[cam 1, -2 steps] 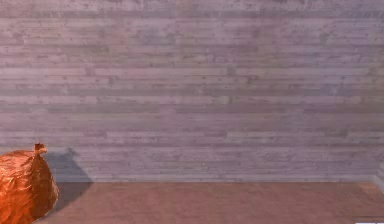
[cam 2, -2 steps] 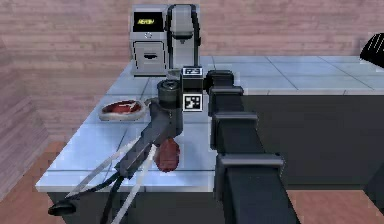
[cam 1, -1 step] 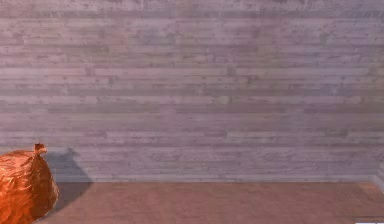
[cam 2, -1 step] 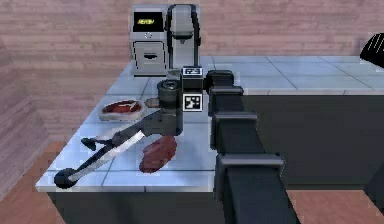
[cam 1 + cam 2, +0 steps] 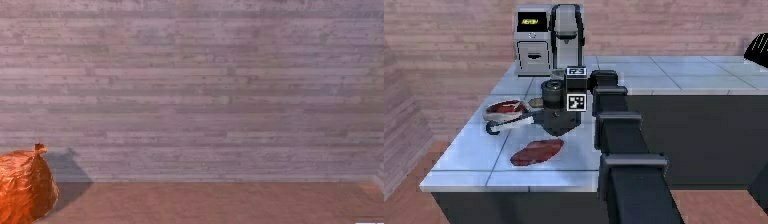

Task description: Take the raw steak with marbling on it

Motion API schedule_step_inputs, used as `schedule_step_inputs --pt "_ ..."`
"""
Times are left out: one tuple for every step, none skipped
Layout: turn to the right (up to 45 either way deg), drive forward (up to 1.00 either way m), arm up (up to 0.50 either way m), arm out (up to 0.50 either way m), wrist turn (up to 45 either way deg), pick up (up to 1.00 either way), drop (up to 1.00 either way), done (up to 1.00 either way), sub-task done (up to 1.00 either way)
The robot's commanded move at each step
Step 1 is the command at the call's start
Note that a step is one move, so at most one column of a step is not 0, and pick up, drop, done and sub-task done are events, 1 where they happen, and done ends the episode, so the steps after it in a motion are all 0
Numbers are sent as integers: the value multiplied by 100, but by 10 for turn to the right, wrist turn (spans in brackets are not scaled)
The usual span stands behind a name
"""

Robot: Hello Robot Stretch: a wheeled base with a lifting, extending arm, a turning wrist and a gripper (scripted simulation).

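- Nearest in the arm side view, the dark arm [image 5: 624,150] rises from the bottom edge and reaches out over the bench [image 5: 469,170], a pale tiled top.
- Just left of the arm, near the bench's front, there's a plain dark-red slab of meat [image 5: 536,151]. I can make out no white streaking on it.
- One step farther, the end effector [image 5: 539,118] sits at the arm's tip, just left of the white marker squares [image 5: 576,88]. Meat and bench top lie right at it, so I can't tell its grip or whether it's grasping anything.
- Just left of it is the raw steak [image 5: 504,107], red shot through with pale streaks and lying flat on the bench. That's my pick for the marbled one. Whether the fingers touch it, I can't say.
- At the bench's far end stand a white boxy machine [image 5: 530,42] and a dark coffee maker [image 5: 570,35].
- In the forward view, an orange-brown bag [image 5: 24,186] sits on the floor at near left, with a plank wall [image 5: 200,80] beyond.
- My read is that this is the reach-and-grasp step. The next move calls for settling on the streaked steak, not the plain slab, then lifting it straight up off the bench.
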Motion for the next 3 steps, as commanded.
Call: schedule_step_inputs --pt "0 0 0 0 210 0 0 0 0" --pt "0 0 -18 0 0 0 0 0 0" --pt "0 0 0 0 0 100 0 0 0"
